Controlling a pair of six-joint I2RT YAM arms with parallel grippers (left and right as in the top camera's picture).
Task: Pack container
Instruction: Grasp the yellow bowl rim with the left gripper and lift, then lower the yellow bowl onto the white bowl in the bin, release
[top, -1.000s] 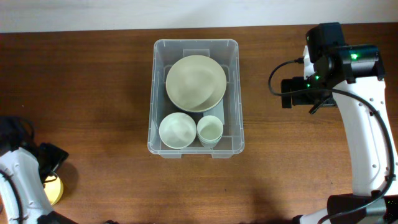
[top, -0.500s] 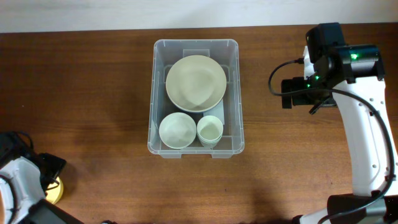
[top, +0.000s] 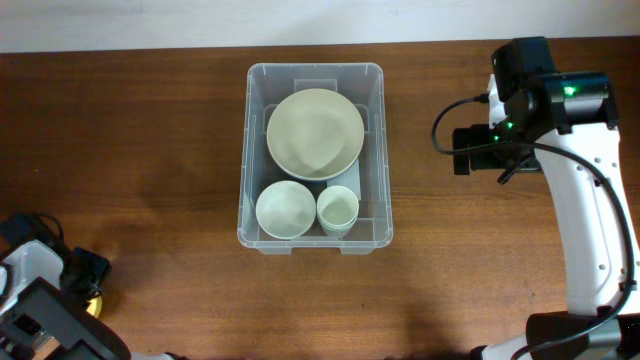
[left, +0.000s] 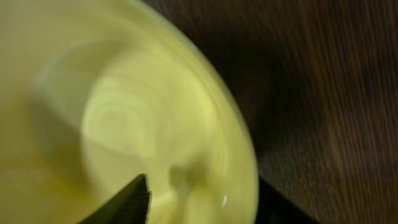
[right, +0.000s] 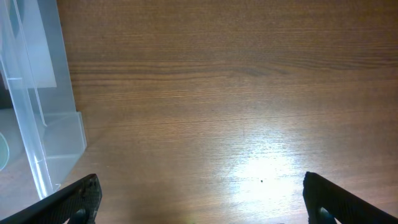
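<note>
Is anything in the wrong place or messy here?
One thing: a yellow dish sits alone, far off on the left of the table, outside the container. The plate, bowl and cup inside sit neatly upright. Nothing looks spilled or broken.

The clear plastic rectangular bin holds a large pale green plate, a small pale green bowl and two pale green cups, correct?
Not quite: the clear plastic rectangular bin holds only one pale green cup, beside the small pale green bowl and the large pale green plate. The overhead view shows it.
</note>
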